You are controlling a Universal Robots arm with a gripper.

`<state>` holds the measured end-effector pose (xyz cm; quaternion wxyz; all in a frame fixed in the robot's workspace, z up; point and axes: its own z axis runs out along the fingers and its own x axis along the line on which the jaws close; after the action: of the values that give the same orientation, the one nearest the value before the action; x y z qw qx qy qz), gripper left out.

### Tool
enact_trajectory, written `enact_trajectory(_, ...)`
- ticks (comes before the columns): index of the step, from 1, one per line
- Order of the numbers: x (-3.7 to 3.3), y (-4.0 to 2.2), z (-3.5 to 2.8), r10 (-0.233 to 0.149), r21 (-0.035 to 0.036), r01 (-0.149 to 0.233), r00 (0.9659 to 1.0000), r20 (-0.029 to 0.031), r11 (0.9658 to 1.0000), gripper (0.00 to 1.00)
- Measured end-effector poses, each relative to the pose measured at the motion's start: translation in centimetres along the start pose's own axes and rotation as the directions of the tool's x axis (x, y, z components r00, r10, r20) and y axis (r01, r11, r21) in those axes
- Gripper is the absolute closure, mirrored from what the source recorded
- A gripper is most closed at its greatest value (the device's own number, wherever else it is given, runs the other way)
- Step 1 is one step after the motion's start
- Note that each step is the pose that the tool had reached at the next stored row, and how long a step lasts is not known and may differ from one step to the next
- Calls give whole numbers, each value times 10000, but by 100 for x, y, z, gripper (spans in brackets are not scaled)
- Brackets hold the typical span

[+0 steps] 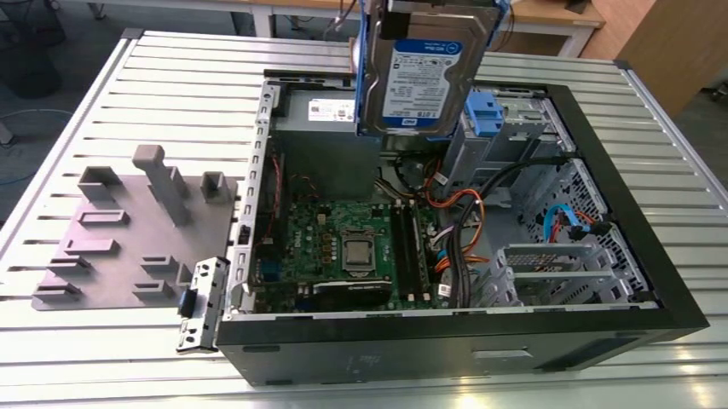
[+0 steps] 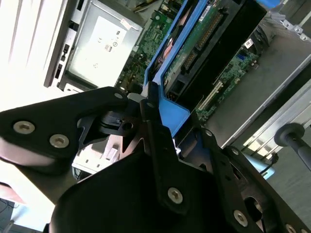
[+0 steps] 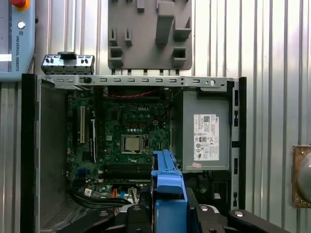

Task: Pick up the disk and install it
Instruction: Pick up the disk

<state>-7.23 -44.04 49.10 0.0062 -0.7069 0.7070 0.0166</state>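
Blue plastic is what I grip: my claw (image 2: 142, 109) is clamped on the side rail of the disk (image 2: 194, 48), as the second wrist view shows. The disk hangs upright in the air, its label facing the exterior view, clear of the surface (image 1: 136, 358). It is above the end of the open computer case (image 1: 455, 334) nearest the surface's far edge. From there it overlaps the power-supply box (image 1: 324, 115) and the blue latch (image 1: 487, 111). I judge the pick-up done. The install is not: the disk sits in no bay and appears to touch nothing in the case, with the motherboard (image 1: 347, 247) well below it. A grey fixture plate (image 1: 114, 239) lies by the surface's edge at the exterior view's left.
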Motion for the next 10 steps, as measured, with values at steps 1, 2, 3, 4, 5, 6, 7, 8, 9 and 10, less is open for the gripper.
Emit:
enact_trajectory(1, 27, 0, -1, 0, 0, 0, 10000, -1, 10000, 64)
enact_trajectory(2, 54, 0, -2, -1, 0, 1, 10000, -1, 10000, 64)
enact_trajectory(3, 81, 0, -3, 0, 0, 0, 10000, 0, 10000, 64)
enact_trajectory(4, 109, 0, -3, 0, 0, 0, 10000, 1, 10000, 64)
enact_trajectory(5, 137, 0, -4, 0, 0, 0, 10000, 0, 10000, 64)
enact_trajectory(6, 166, 0, -6, 0, 0, 0, 10000, -2, 10000, 64)
enact_trajectory(7, 197, 0, -6, 0, 0, 0, 10000, 0, 10000, 64)
enact_trajectory(8, 226, 0, -7, 0, 1, 0, 10000, 1, 10000, 64)
enact_trajectory(9, 255, 0, -7, 0, 1, 0, 10000, 2, 10000, 64)
enact_trajectory(10, 284, 0, -9, 0, 0, 0, 10000, 0, 10000, 64)
